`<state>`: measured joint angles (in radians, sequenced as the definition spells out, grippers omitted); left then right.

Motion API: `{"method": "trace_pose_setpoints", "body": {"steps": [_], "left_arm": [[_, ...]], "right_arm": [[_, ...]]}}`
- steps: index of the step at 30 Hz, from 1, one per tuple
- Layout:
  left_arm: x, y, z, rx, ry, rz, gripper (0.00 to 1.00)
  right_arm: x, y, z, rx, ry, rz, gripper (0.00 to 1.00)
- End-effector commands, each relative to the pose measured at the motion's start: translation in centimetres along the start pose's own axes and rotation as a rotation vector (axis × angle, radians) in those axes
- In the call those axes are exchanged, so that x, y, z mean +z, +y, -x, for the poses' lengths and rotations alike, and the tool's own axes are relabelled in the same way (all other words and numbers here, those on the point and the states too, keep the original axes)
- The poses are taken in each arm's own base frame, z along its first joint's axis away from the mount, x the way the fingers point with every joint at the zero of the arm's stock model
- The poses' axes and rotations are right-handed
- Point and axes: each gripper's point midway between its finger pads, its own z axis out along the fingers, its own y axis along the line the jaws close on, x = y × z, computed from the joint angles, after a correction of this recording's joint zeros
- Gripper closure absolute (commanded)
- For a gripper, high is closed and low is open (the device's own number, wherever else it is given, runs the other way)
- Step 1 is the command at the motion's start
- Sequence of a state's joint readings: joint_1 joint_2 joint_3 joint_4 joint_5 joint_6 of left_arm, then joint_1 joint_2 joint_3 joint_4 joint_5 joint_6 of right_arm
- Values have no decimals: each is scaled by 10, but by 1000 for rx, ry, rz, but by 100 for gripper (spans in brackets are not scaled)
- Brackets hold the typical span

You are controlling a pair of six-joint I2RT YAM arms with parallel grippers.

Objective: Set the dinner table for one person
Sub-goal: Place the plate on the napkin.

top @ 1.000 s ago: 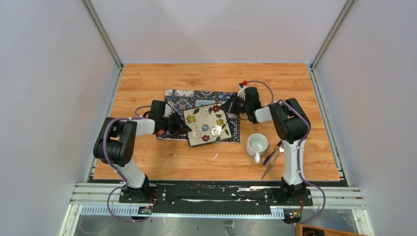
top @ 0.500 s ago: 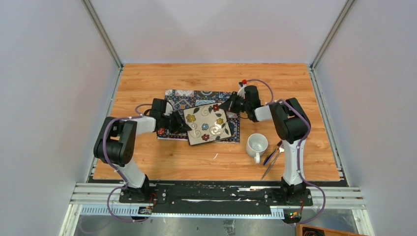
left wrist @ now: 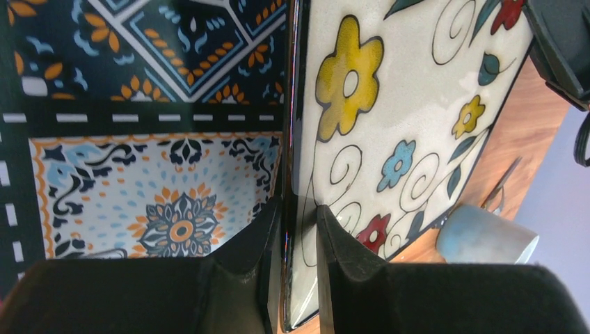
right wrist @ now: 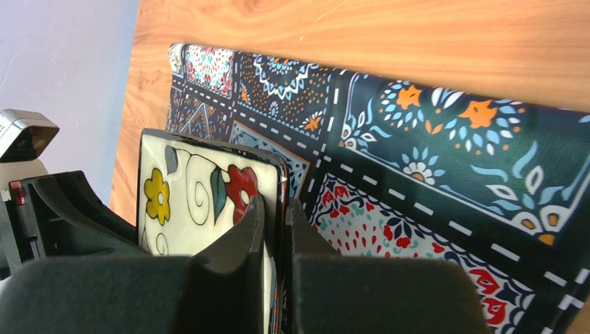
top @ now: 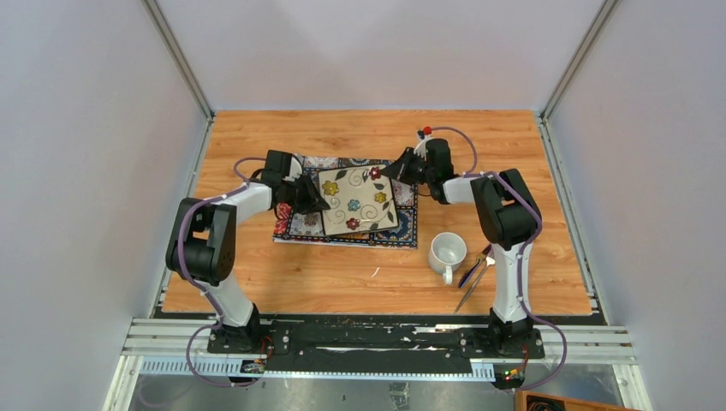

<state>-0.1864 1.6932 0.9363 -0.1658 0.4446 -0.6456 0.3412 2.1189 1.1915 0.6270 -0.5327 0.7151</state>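
- The dinner table [top: 360, 133] lies under the tile-patterned placemat [top: 301, 224], and its wood shows past the placemat on every side.
- I judge the table heavy, stiff and fixed. It is only a hard surface for putting things down, and nothing on it is meant to be gripped.
- Over the placemat is the plate [top: 355, 201], square and painted with flowers. It looks like glazed ceramic, so probably rigid, smooth and easy to chip. The thin rim is the sensible place to hold it.
- The left gripper [left wrist: 299, 216] is clamped on the plate rim at the side toward the placemat's left end, with one finger on each face.
- The right gripper [right wrist: 275, 209] pinches the corner toward the placemat's far right in the same way.
- I cannot tell whether the plate touches the placemat or is a little raised.
- The plate carries nothing.
- The white mug [top: 447, 253] stands upright on bare wood just beside the placemat's near right corner, and it looks empty.
- The cutlery [top: 473, 278] lies farther from the placemat than the mug. The pieces are too small to name.
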Motion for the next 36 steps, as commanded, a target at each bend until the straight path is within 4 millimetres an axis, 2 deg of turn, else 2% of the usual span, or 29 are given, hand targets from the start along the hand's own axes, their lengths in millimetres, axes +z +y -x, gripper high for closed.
{"method": "trace_pose_setpoints", "body": {"steps": [1, 10, 18, 28, 36], "left_arm": [[4, -11, 35, 57, -66, 6, 100], [4, 2, 55, 74, -53, 82, 100], [6, 13, 64, 54, -62, 113, 100], [13, 34, 70, 23, -59, 133, 100], [23, 36, 69, 9, -51, 115, 100]], "right_arm": [[5, -10, -4, -69, 11, -33, 100], [9, -9, -18, -63, 31, -33, 100], [19, -3, -32, -66, 58, -26, 100], [24, 1, -45, -70, 79, -24, 100], [25, -4, -50, -71, 90, -31, 100]]}}
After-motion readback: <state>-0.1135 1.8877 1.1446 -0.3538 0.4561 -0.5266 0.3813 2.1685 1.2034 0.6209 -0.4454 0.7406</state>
